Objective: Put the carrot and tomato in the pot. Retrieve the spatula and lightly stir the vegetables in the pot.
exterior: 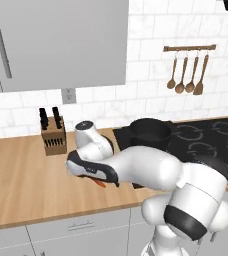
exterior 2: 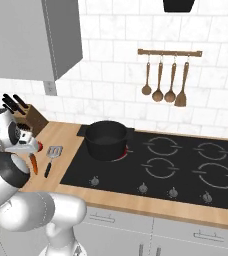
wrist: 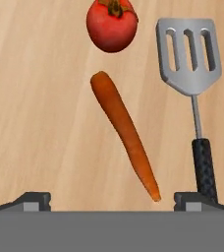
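Carrot point(wrist: 125, 133) is lying on the wooden counter point(wrist: 40, 113), slim, tapered and orange-red, directly under the hand, with its thick end pointing toward the tomato point(wrist: 112, 24) and its thin tip lying near the fingertips. The gripper point(wrist: 112, 201) is hovering above it with its jaws spread wide and nothing between them.

Going left to right in the right base view: the knife block point(exterior 2: 30, 116) is standing far back at the wall; the carrot and the tomato are lying beside the arm; the spatula point(exterior 2: 52, 159), just right of them, is showing a slotted, flat silver metal head and a thin, ribbed black handle; the pot point(exterior 2: 106, 140), round, black and low-walled, is sitting empty at the back left of the dark glass cooktop point(exterior 2: 186, 170); brown wooden spoons point(exterior 2: 165, 80) are hanging on a rail at the tiled wall.

The step in hand is judged to be the carrot pickup. Doing it well is likely calling for lowering straight down with the fingers straddling the carrot across its width near the thicker middle, since the smooth taper may be slipping toward the thin end, and for staying clear of the spatula handle lying close on the right.
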Available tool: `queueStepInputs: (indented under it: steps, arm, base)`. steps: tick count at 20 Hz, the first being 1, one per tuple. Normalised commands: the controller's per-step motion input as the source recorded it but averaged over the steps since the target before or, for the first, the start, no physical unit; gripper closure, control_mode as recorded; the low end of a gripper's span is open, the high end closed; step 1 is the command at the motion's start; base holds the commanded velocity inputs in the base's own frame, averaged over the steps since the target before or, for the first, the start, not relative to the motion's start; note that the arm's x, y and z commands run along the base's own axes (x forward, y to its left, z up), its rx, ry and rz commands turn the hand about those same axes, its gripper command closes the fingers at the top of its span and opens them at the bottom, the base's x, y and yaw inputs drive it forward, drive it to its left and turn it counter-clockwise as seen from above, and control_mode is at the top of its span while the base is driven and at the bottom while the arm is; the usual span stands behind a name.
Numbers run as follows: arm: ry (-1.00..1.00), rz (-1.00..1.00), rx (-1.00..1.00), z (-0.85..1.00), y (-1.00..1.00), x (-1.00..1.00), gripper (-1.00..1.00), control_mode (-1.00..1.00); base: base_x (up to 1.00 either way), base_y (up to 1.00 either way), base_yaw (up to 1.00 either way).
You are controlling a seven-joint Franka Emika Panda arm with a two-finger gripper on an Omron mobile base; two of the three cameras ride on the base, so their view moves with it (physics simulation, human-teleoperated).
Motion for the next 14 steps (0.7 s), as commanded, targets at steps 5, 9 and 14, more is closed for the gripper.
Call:
queueStepInputs:
  steps: [5,9,14]
  arm:
    - [0.01,0.00,-0.03,-0.12,0.08,0.45,-1.00,-1.00]
    - [0.06,-0.01,-0.03,-0.19,0.00,0.49,-1.00,-1.00]
    - [0.11,0.00,-0.01,-0.41,0.00,0.36,-1.00,-1.00]
  base:
    - [0.00,0.00,0.00]
    - [0.00,0.00,0.00]
    - [0.00,0.00,0.00]
